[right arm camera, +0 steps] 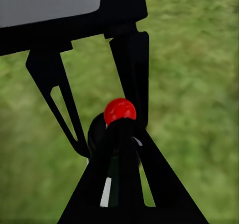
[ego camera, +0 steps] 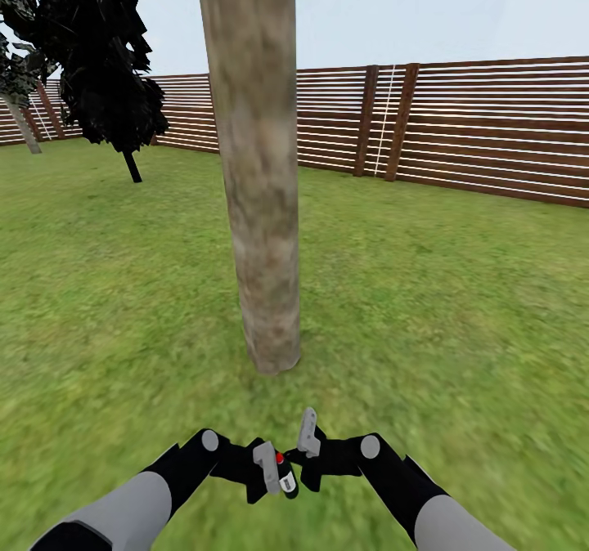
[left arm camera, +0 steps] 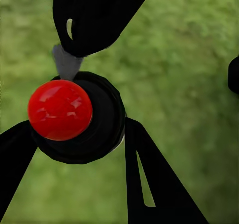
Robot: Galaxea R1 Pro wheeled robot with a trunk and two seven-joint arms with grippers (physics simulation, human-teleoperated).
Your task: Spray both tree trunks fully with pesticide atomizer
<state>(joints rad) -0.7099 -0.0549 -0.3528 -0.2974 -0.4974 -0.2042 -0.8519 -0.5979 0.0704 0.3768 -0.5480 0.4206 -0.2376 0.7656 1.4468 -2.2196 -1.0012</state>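
A tree trunk (ego camera: 258, 191), thick and mottled grey-tan, rises from the grass (ego camera: 458, 314) straight ahead of me. Below it, between my two hands, is the pesticide atomizer (ego camera: 287, 479), a small dark bottle with a red knob. My left gripper (ego camera: 276, 473) is shut on it; in the left wrist view its black fingers press both sides of the atomizer (left arm camera: 74, 117). My right gripper (ego camera: 304, 441) is shut, its tips right against the bottle. In the right wrist view the red knob of the atomizer (right arm camera: 119, 109) shows just past those closed tips (right arm camera: 122, 129).
A brown slatted fence (ego camera: 491, 134) closes the lawn behind the trunk. A near-black conifer (ego camera: 106, 69) stands at the back left, with a thin leaning grey trunk (ego camera: 24, 134) beyond it. Open grass lies on both sides of the trunk.
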